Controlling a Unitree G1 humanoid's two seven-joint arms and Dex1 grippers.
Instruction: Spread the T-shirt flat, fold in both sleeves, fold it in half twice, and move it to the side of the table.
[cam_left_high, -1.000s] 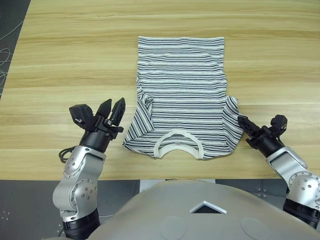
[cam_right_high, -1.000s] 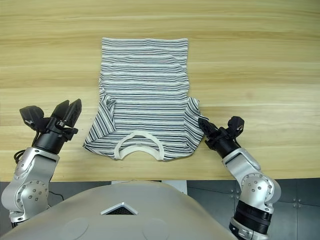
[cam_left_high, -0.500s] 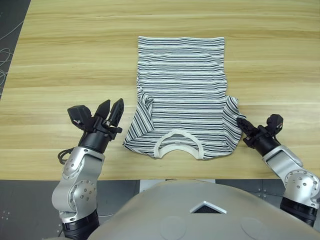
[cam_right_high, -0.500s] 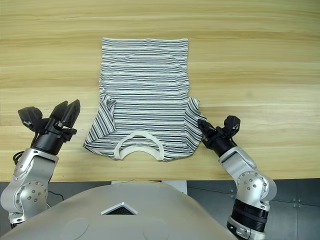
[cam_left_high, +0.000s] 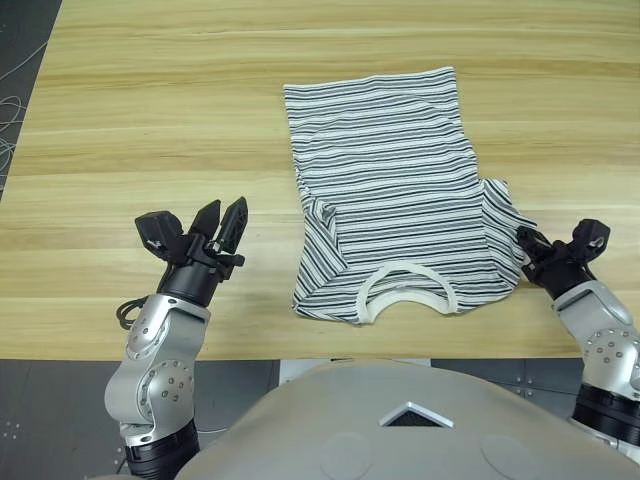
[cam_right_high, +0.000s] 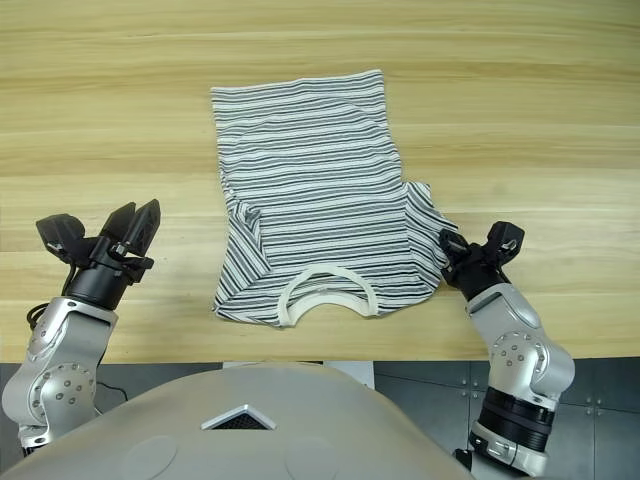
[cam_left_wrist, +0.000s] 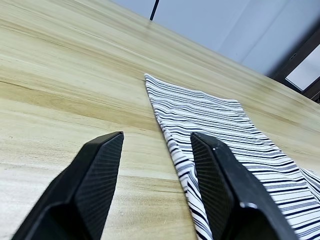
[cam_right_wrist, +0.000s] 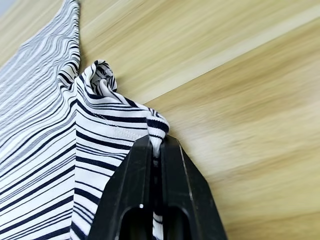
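A black-and-white striped T-shirt (cam_left_high: 390, 190) lies on the wooden table (cam_left_high: 150, 100), its white collar (cam_left_high: 408, 290) toward the near edge and its hem at the far side. Only the left sleeve lies folded in over the body. My right gripper (cam_left_high: 524, 250) is shut on the shirt's right sleeve edge (cam_right_wrist: 150, 125) near the front of the table. My left gripper (cam_left_high: 224, 222) stands open over bare wood to the left of the shirt, apart from its left edge (cam_left_wrist: 170, 135), with nothing between its fingers.
The table's near edge (cam_left_high: 300, 355) runs just in front of the collar. Bare wood stretches to the left, to the right and beyond the shirt. A dark floor with cables (cam_left_high: 15, 60) shows past the table's left end.
My right gripper has pulled the shirt to the right by its right sleeve, and the shirt now lies skewed. The left gripper has kept still.
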